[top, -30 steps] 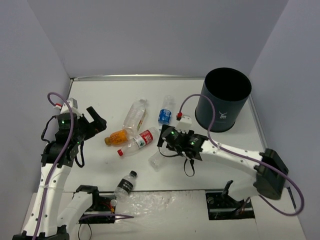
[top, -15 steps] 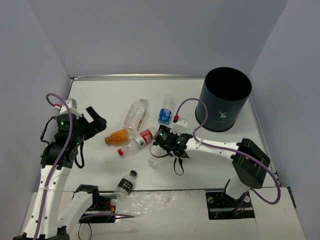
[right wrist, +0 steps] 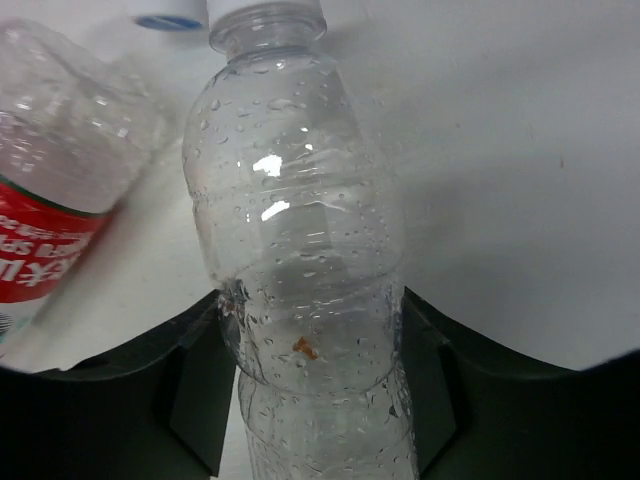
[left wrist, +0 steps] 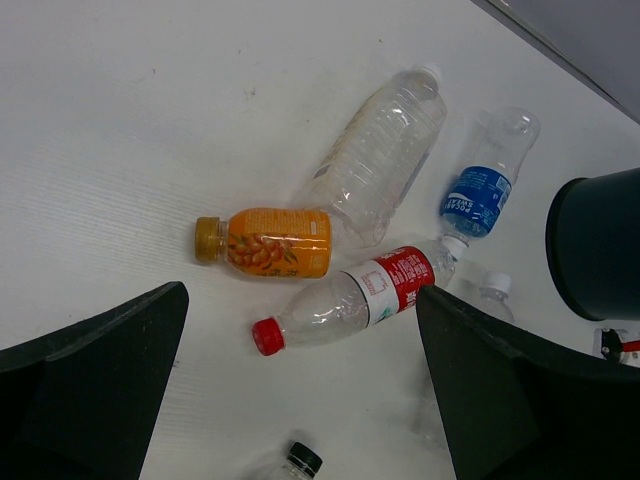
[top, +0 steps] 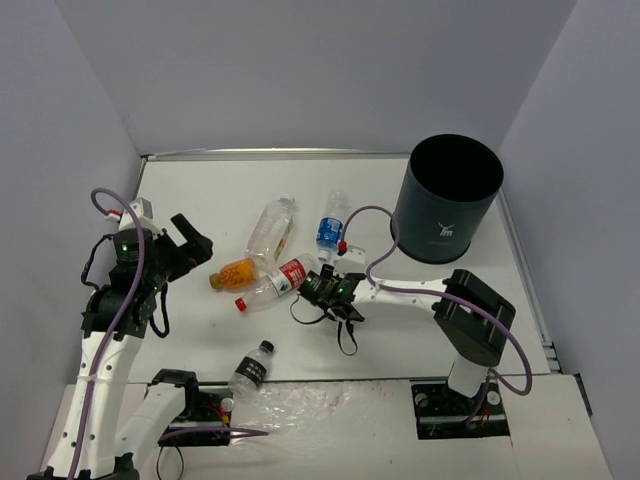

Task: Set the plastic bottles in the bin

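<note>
In the right wrist view my right gripper (right wrist: 310, 305) has both fingers pressed on the sides of a clear unlabelled bottle (right wrist: 300, 240) lying on the table. From above, that gripper (top: 322, 291) covers the bottle beside the red-label bottle (top: 280, 282). Nearby lie an orange-filled bottle (top: 238, 273), a large clear bottle (top: 270, 228), a blue-label bottle (top: 330, 231) and a dark-label bottle (top: 252, 368). The dark bin (top: 447, 200) stands upright at the back right. My left gripper (top: 190, 245) hangs open above the table's left side, holding nothing.
White walls close off the table on the left, the back and the right. The right arm's cable (top: 372, 222) loops between the blue-label bottle and the bin. A crinkled plastic sheet (top: 300, 405) lies at the near edge between the arm bases.
</note>
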Controlling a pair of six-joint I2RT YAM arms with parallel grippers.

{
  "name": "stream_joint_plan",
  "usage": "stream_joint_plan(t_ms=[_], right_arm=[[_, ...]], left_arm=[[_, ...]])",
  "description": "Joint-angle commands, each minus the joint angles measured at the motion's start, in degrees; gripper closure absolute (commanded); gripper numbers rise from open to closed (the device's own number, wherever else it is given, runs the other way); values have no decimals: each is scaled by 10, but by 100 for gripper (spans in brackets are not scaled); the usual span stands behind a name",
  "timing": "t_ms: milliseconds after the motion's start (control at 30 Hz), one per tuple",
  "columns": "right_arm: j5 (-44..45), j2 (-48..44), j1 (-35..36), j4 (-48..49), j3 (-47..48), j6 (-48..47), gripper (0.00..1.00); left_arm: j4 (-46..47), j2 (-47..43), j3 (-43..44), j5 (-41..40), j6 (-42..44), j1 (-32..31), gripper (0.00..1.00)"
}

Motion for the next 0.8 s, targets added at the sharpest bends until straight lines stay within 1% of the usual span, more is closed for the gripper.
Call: stream_joint_plan(t_ms=[0,67,100,167,267,300,367,433,467,500,567,667,767], right_arm=[[116,-81,4,-21,74,-86,64],[181,-140,3,-23,103,-129,63],[206,-158,1,-22,117,-176,61],[251,-199,-20,-21,182,-261,60],[321,-219,-69,12,263,-426,58],[323,-220,-125,35,300,-474,57],[226,-224,-211,90,326,-566,57],[69,-224,-335,130,333,-606,57],[30,-221,-373,154,333,-615,57],[12,-219,-399,162,334,-617,56],[-12,-187,-449,165,344,-659,54],[-32,-156,-494,166,350,-681,48],[-54,-127,-542,165,360,-680,44]], left_arm=[[37,8,12,1,-6,-3,3],[37,16,14,9,-4,-3,3],[38,19,15,11,-4,-3,3],[40,24,15,12,-4,-3,3],[41,32,19,7,-4,-3,3],[39,33,20,6,-4,-3,3],[35,34,25,-5,-4,-3,3],[26,36,28,-16,-4,-2,3],[22,37,30,-24,-6,-3,3],[18,37,31,-27,-6,-3,3],[8,39,31,-49,-21,-1,3],[-6,42,30,-78,-30,-1,3],[-20,43,34,-101,-40,-1,3]])
